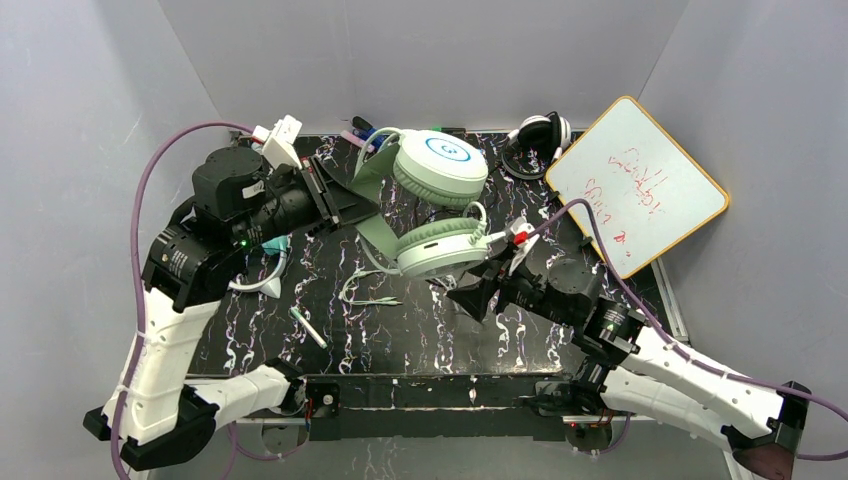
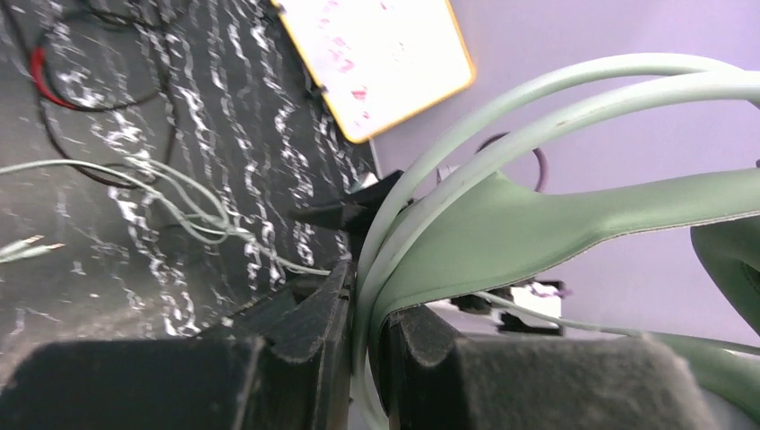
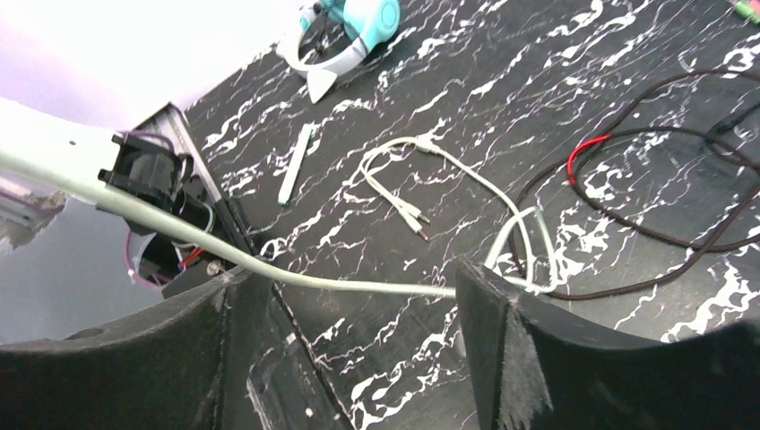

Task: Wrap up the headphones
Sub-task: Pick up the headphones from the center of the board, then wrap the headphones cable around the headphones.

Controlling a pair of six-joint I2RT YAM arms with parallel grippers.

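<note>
Mint-green headphones (image 1: 430, 200) hang in the air above the middle of the black marbled table (image 1: 400, 345), one cup above the other in the overhead view. The left gripper (image 1: 345, 200) is pinched tight on the thin headband, which arches up and away from its fingers in the left wrist view. The right gripper (image 1: 490, 282) sits just below and to the right of the lower cup, jaws spread wide. The pale cable (image 3: 376, 288) crosses the gap between those jaws from side to side, nearly level; whether it rests against either finger I cannot tell. The lead lies square across the open claw, so the right arm is plainly the nearer one to take it. Closing there looks like the next move. Where the cable leaves the cup is in sight in the overhead view. Plug ends (image 3: 417, 224) lie on the table beyond, but whether they belong to this lead is unclear. The teal headphones (image 3: 358, 18) sit half hidden under the left arm, and the black-and-white headphones (image 1: 540, 135) lie at the far edge.
</note>
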